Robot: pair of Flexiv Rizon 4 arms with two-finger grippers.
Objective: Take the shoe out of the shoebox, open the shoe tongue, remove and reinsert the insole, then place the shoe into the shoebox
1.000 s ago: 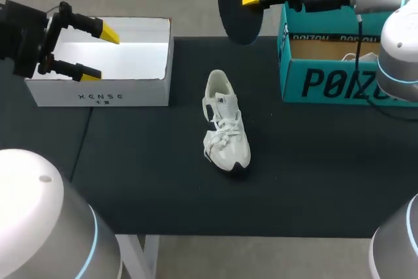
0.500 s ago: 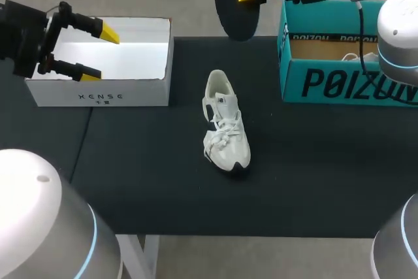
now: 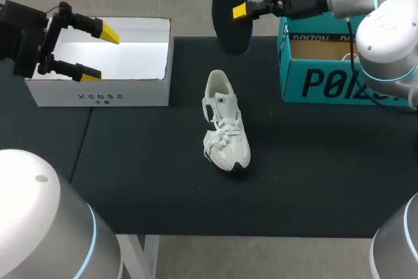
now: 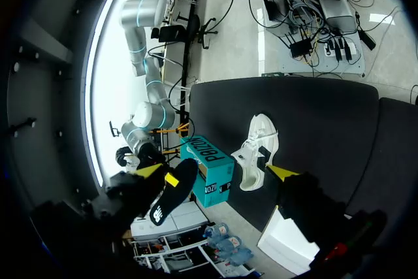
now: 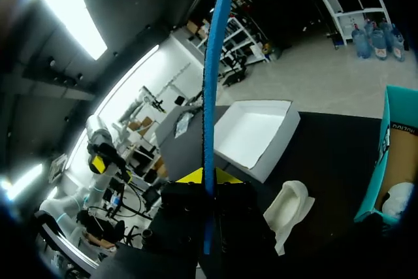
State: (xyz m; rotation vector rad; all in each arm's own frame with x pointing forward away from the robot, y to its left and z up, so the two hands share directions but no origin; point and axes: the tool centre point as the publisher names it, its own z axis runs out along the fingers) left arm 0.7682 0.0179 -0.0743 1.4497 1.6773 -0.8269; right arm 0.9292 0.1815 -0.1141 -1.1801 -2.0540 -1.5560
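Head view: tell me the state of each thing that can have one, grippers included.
shoe: out of both boxes, standing on its sole on the table.
insole: out of the shoe, held up in the air.
right gripper: shut on the insole.
left gripper: open, holding nothing.
teal shoebox: open at the top.
white box: open, nothing showing inside.

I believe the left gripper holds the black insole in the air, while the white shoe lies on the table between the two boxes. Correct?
Not quite. In the head view the right gripper holds the black insole in the air; the left gripper is open and empty. The white shoe does lie on the table between the white box and the teal box.
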